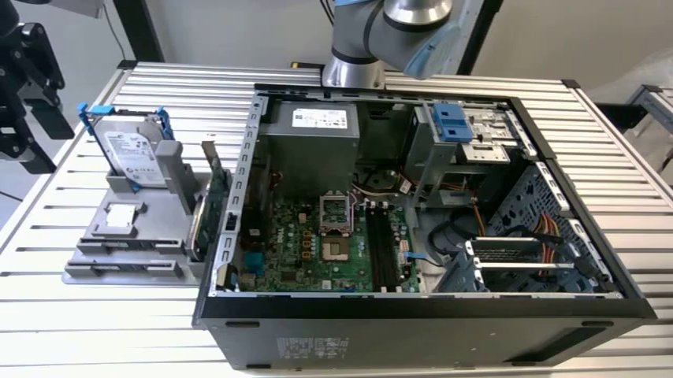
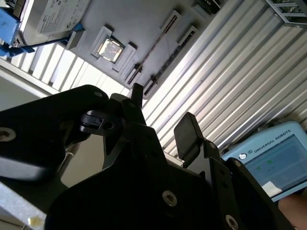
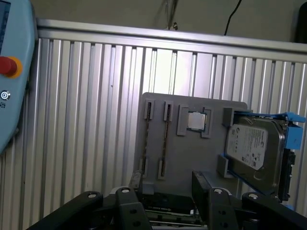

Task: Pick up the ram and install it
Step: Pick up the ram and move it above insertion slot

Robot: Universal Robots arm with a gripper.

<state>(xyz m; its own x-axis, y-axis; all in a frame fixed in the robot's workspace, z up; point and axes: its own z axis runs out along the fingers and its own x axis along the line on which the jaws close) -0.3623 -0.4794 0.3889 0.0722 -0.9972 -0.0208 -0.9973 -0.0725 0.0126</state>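
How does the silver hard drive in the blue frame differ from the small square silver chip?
The silver hard drive stands on edge; the square silver chip lies flat. The drive is far larger than the chip. The drive is framed in blue, the chip bare. Both sit on the grey holder.

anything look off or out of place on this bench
Nothing stands out. The hard drive stands in its gray holder, the computer case lies open on the slatted table, and the end effector is open and empty.
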